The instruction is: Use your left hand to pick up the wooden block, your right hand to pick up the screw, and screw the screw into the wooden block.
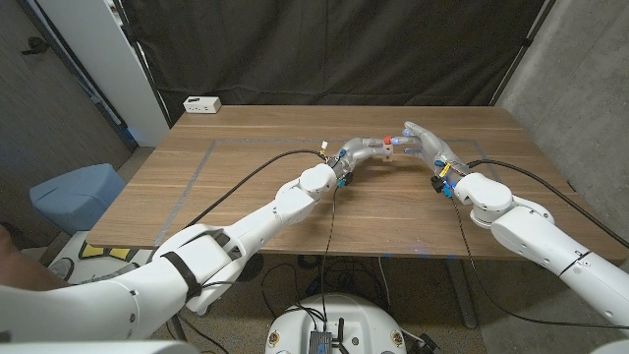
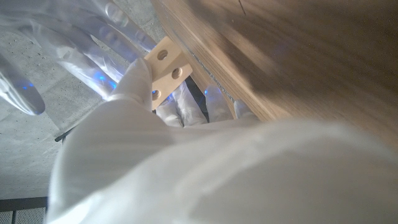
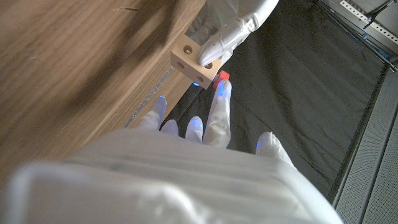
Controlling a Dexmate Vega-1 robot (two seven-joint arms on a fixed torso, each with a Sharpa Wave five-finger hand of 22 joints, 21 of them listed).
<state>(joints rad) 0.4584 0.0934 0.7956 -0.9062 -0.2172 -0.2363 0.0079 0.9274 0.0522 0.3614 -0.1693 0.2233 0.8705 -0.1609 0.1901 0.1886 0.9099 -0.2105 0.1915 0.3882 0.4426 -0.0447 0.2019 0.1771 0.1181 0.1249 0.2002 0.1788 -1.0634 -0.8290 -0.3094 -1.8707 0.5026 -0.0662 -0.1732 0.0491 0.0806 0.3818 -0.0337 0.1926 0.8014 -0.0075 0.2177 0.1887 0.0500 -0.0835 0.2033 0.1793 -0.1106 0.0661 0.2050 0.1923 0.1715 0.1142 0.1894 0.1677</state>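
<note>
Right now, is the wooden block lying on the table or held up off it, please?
Held up: the left hand grips the wooden block clear of the table, beside the right hand.

block [image 1: 390, 149] between left hand [image 1: 366, 151] and right hand [image 1: 425, 144] | above table [image 1: 246, 187] middle | white box [image 1: 202, 104] apparently far-left corner

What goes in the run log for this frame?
left hand: holds pale wooden block | right hand: open, touching red-headed screw in block | stage: screwing

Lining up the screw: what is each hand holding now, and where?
Left hand grips the wooden block at one end, holes exposed. Right hand holds nothing, its fingertips just touching the red-headed screw in the block.
</note>
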